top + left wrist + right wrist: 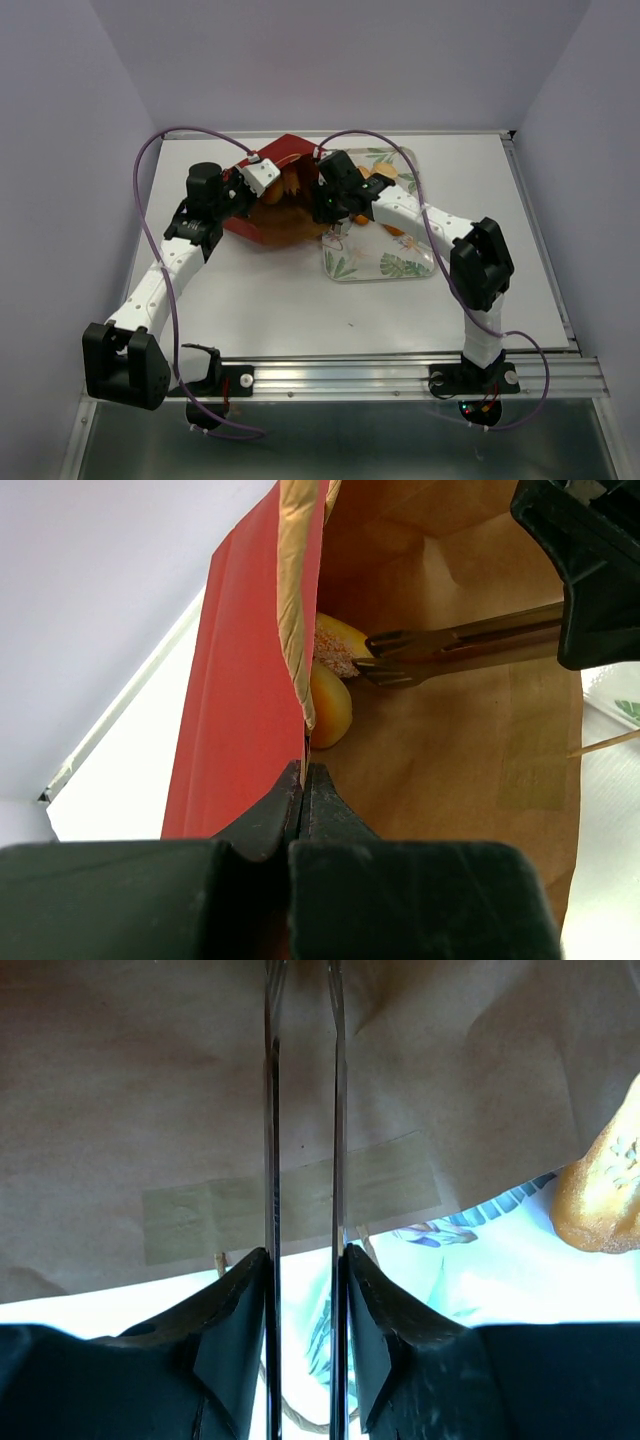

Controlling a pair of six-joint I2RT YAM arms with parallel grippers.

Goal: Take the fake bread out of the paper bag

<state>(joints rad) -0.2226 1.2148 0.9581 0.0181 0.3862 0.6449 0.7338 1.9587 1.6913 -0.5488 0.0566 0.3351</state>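
While your left hand pinches the rim of the paper bag lying on the worktop, your right hand reaches inside with thin fingers slightly spread, tips at one piece of fake bread; a second piece lies just beside it, inside the bag.

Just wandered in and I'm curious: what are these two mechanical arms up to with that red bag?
The left arm has its jaws pinched shut on the rim of the red paper bag, holding it open. The right arm reaches inside, jaws slightly parted, tips right at a toy bread piece; no grip shows yet. Other bread pieces lie on the leaf-patterned tray beside it.
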